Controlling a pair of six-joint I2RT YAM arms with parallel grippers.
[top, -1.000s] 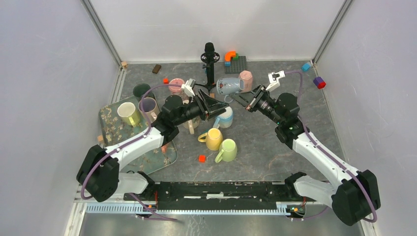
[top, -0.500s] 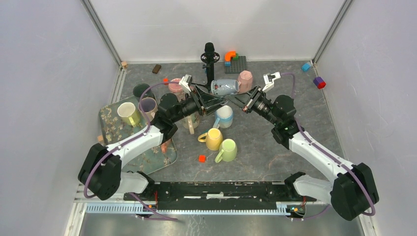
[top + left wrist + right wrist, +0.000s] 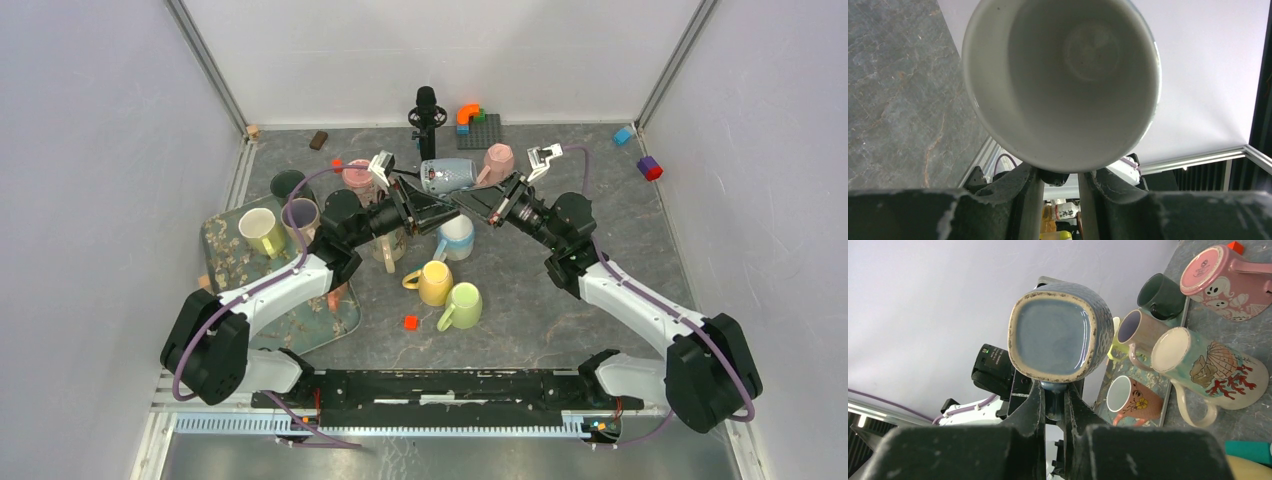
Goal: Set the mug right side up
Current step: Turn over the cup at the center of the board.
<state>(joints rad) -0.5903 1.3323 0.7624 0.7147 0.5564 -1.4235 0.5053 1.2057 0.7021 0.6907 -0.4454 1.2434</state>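
Note:
A blue mug (image 3: 447,176) hangs on its side above the table, between my two arms. In the right wrist view its square base (image 3: 1053,335) faces the camera. My right gripper (image 3: 1052,396) is shut on the mug's handle, just under the base. The left wrist view looks straight into the mug's white inside (image 3: 1063,85). My left gripper (image 3: 1061,175) sits right under the lower rim with a narrow gap between its fingers. A dark part shows in that gap. Whether the fingers press on the mug I cannot tell.
Under the held mug stand a white-and-blue mug (image 3: 457,238), a yellow mug (image 3: 436,283) and a green mug (image 3: 462,306). A shell-patterned mug (image 3: 1208,365) lies nearby. A tray (image 3: 222,275) with mugs is at the left. A black stand (image 3: 427,120) and a pink mug (image 3: 497,160) are behind.
My right gripper has carried the mug leftward to the left gripper. The left gripper has reached up to the mug's mouth and its jaws have narrowed.

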